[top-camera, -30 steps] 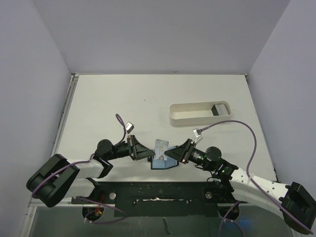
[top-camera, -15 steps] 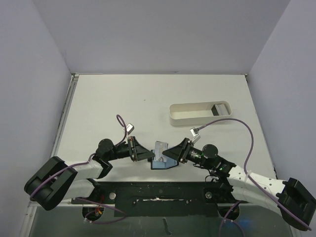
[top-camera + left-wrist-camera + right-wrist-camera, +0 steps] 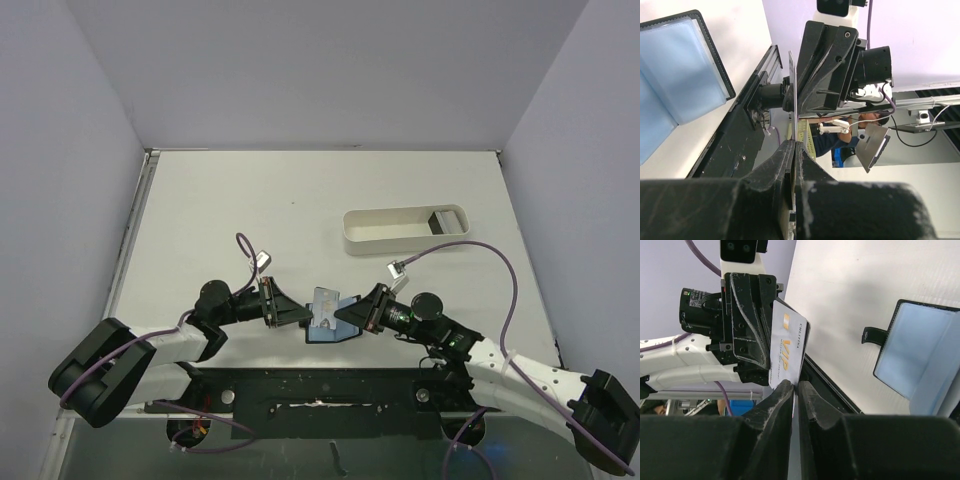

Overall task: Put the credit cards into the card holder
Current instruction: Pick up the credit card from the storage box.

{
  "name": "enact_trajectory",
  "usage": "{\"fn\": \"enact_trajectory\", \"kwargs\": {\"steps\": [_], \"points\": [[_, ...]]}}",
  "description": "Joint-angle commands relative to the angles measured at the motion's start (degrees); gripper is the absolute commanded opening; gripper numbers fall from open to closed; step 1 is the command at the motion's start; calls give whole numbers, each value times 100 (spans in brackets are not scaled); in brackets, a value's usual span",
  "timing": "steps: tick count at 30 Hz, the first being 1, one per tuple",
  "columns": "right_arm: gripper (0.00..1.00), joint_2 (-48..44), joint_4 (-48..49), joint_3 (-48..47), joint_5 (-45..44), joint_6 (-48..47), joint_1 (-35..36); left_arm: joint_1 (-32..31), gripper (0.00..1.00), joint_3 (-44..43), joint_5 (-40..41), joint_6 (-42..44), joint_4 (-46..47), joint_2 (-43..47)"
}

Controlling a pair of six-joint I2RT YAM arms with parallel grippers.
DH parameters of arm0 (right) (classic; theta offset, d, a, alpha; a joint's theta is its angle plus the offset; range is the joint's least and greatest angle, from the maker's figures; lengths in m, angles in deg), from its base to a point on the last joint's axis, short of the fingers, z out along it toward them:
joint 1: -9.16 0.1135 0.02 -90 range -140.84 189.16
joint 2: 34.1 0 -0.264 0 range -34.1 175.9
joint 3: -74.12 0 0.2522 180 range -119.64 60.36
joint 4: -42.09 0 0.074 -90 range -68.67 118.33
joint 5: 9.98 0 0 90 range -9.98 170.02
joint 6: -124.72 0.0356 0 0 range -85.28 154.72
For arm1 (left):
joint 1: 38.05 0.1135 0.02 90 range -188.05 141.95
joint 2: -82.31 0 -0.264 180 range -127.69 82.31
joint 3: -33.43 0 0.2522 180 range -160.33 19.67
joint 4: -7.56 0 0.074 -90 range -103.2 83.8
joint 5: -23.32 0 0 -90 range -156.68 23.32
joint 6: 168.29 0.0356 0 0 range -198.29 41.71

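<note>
One pale card (image 3: pixel 787 347), held on edge above the near middle of the table (image 3: pixel 250 200), we see the left gripper (image 3: pixel 794 147) and the right gripper (image 3: pixel 795 385) each pinched tight on opposite ends of it, open card holder (image 3: pixel 338 334) lying flat close by, blue pockets up.

Jaws hem the card holder (image 3: pixel 333 334) on both sides; bare table (image 3: pixel 290 215) separates it from the tray (image 3: pixel 395 246).

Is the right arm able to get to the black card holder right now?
Probably yes. The card holder lies open on the table close to the right gripper, nothing between. But that gripper is shut on a credit card, so it couldn't grab it.
</note>
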Motion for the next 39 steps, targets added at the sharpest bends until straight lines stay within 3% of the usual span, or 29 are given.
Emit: {"fn": "enact_trajectory", "kwargs": {"steps": [1, 9, 11, 13, 15, 18, 23, 26, 32, 36, 39], "points": [[10, -368, -357, -240, -19, -213, -99, 43, 0, -148, -135, 156, 202, 61], [1, -429, -264, -194, 87, -274, -118, 60, 0, -156, -162, 140, 252, 78], [9, -441, -162, -201, 84, -264, -118, 53, 0, -148, -162, 124, 285, 88], [29, -499, -161, -211, -17, -223, -119, 55, 0, -139, -170, 115, 308, 104], [40, -542, -147, -238, -124, -214, -109, 55, 0, -143, -187, 106, 329, 113], [48, -506, -132, -352, -186, -281, -110, 57, 0, -156, -205, 111, 335, 100], [50, -106, -88, -618, -197, -367, -110, 51, 0, -165, -286, 60, 485, 24], [44, 262, 131, -704, -49, -340, -109, 34, 0, -182, -362, 36, 597, -24], [7, 232, -144, -688, -27, -380, -198, 163, 0, -236, -593, 214, 349, 48], [0, -117, -277, -498, 161, -427, -395, 240, 0, -283, -768, 520, -7, 69], [0, -315, -545, -526, 323, -551, -514, 249, 0, -351, -816, 658, -194, 115]]}}
